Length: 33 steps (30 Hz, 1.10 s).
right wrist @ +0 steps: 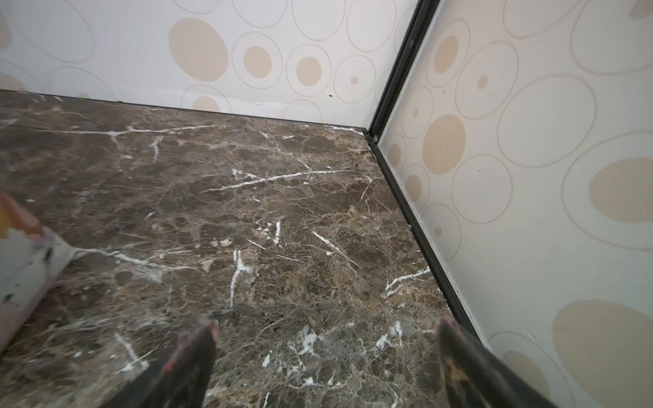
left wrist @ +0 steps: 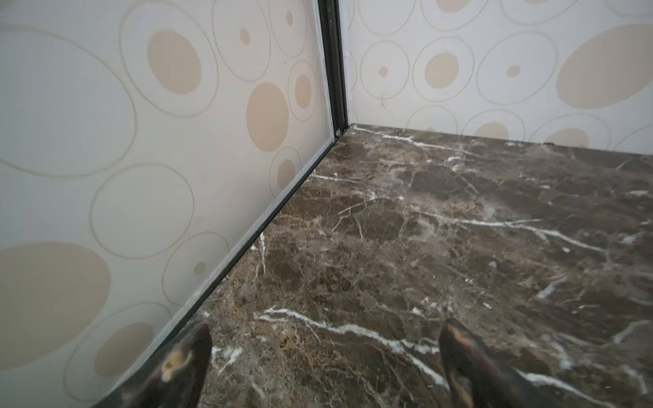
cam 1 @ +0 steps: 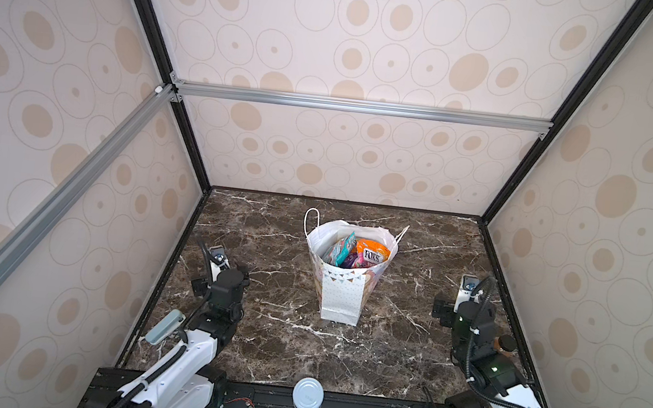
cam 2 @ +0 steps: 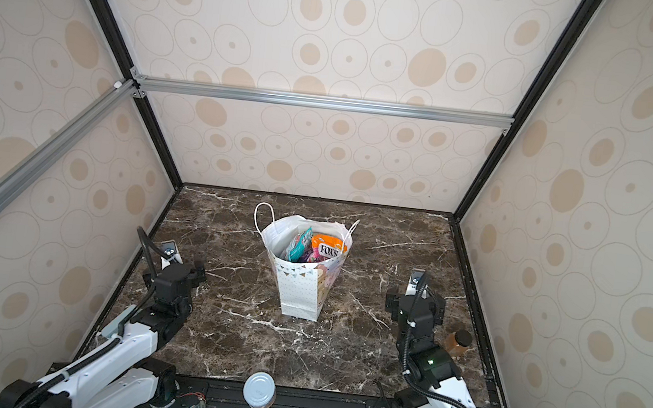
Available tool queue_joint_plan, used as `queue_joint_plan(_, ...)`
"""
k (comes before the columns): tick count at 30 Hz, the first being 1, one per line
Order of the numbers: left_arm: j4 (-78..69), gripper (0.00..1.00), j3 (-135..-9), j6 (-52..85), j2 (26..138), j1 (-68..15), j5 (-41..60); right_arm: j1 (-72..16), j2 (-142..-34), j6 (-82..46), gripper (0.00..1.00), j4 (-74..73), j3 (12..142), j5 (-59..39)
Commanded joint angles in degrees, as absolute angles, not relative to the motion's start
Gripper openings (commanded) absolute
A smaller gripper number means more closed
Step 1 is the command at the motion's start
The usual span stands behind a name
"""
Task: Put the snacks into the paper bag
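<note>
The snacks (cam 1: 357, 252) are seen inside the paper bag (cam 1: 341, 294), which is stood upright about the middle of the table (cam 1: 404, 348), nearer its far edge, while the left gripper (left wrist: 325, 325) and the right gripper (right wrist: 327, 321) are found wide open and empty near the left and right edges.

You have a dark brown marble-patterned tabletop (cam 1: 259, 339) with white veins. On it the white paper bag (cam 1: 341, 299) stands upright near the middle, its base flat on the surface. A small amber bottle (cam 2: 459, 342) with a dark cap stands near the right edge. A white-lidded jar (cam 1: 308, 395) sits at the front edge, well apart from both.
</note>
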<state>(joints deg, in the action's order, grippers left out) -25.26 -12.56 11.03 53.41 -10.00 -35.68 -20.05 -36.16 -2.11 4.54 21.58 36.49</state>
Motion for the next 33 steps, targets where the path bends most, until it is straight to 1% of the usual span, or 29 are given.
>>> queue_joint_plan(1,-45.2,1.00,-10.4,9.3,56.7,-7.0,-31.0,-16.3,-41.3,-4.0,0.99,-13.0,17.6,36.6)
queue_joint_plan(3,-47.5,1.00,-10.3,7.5,59.8,-6.5,-29.4,-12.3,-46.0,-5.2,0.99,-18.4,15.3,33.3)
queue_joint_plan(4,-52.2,1.00,-9.1,5.4,61.7,-6.5,-27.7,-10.8,-48.7,-5.3,0.99,-22.5,14.0,31.4)
queue_joint_plan(7,-61.8,1.00,-6.8,0.1,67.3,-6.4,-22.7,-9.9,-56.4,-2.3,1.00,-33.6,12.1,28.4)
queue_joint_plan(10,-65.6,1.00,-7.0,1.4,70.8,-5.9,-21.4,-9.1,-64.2,0.1,1.00,-41.4,12.4,24.8)
queue_joint_plan(13,-72.7,1.00,-7.5,0.8,75.6,-5.6,-18.6,-8.7,-71.0,0.6,1.00,-48.9,13.1,21.7)
queue_joint_plan(14,-72.8,1.00,-9.1,0.8,77.1,-5.5,-17.5,-8.5,-73.3,-0.1,1.00,-51.8,13.4,21.3)
queue_joint_plan(15,-68.6,1.00,-11.5,0.4,78.0,-5.5,-15.6,-8.2,-75.2,0.7,1.00,-53.2,14.0,20.1)
queue_joint_plan(17,-67.6,1.00,-13.5,-0.7,81.4,-5.5,-12.6,-8.1,-79.5,1.9,1.00,-54.0,16.4,19.3)
queue_joint_plan(21,-78.4,1.00,-11.8,-0.8,89.8,-5.2,-12.3,-7.9,-86.3,1.1,1.00,-60.0,15.9,19.2)
queue_joint_plan(23,-72.9,1.00,-13.7,0.8,88.8,-3.4,-9.7,-8.1,-90.8,3.0,1.00,-64.2,17.2,19.5)
queue_joint_plan(24,-74.1,1.00,-13.9,0.9,89.7,-3.2,-9.3,-8.4,-90.5,3.4,1.00,-59.9,19.3,19.9)
queue_joint_plan(25,-72.2,1.00,-14.2,1.1,89.0,-2.9,-8.6,-8.2,-88.6,2.3,1.00,-52.7,21.3,18.5)
queue_joint_plan(26,-72.8,1.00,-14.1,1.1,89.3,-2.7,-8.4,-6.9,-87.5,1.2,1.00,-48.4,22.3,15.2)
queue_joint_plan(28,-72.6,1.00,-14.1,1.2,89.0,-2.7,-8.3,-6.2,-89.2,1.8,1.00,-51.8,22.1,13.6)
queue_joint_plan(33,-72.8,1.00,-14.0,1.1,89.1,-2.7,-8.3,-6.1,-88.3,1.6,1.00,-49.1,22.7,13.5)
